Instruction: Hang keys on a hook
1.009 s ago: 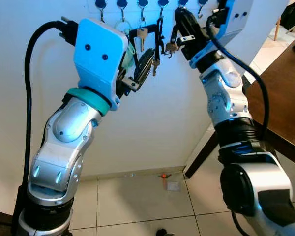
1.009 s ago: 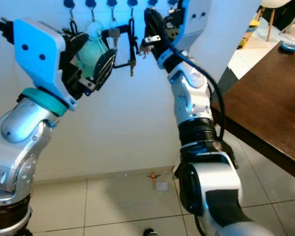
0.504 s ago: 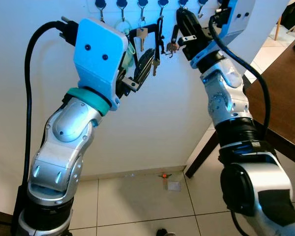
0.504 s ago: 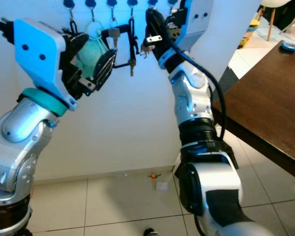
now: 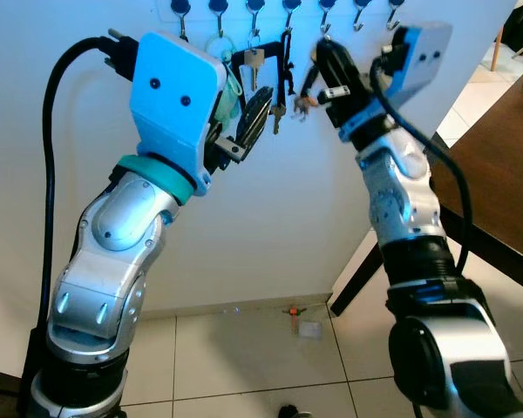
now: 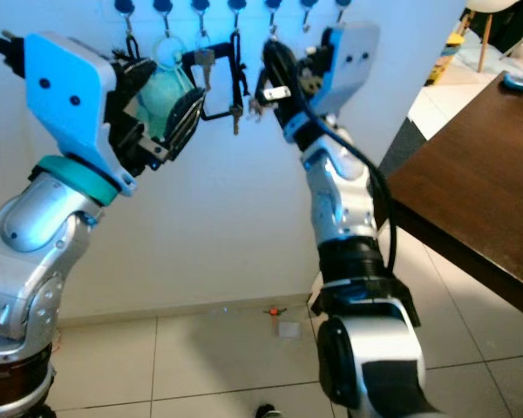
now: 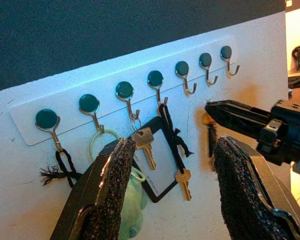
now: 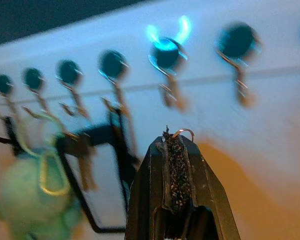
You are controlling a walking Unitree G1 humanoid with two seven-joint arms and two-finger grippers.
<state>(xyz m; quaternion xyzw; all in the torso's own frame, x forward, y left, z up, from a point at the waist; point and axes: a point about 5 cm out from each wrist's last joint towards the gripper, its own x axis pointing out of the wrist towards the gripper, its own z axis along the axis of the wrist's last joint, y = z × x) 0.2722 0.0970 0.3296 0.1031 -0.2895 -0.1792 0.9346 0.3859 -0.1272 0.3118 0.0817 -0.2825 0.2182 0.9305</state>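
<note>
A white hook rail [image 7: 20, 116] on the wall carries several green-capped hooks. A black tassel loop [image 7: 60, 167], a green ring with a plush toy [image 7: 102, 137], a silver key [image 7: 145, 142] and a black cord with a key [image 7: 182, 177] hang on the first hooks. The three hooks toward the right end [image 7: 206, 67] are bare. My right gripper [image 5: 324, 68] is shut on a key ring [image 8: 183, 132], a little below and in front of a bare hook [image 8: 169, 62]; its keys [image 5: 303, 100] dangle under the fingers. My left gripper [image 7: 172, 145] stands open before the hung keys, holding nothing.
A dark wooden table [image 5: 506, 165] stands to the right, one leg [image 5: 353, 283] reaching the tiled floor [image 5: 244, 348]. A small scrap [image 5: 307, 329] lies by the skirting. The wall below the rail is bare.
My right gripper has come down and back from the hook rail, the keys still in it. The left arm has stayed put.
</note>
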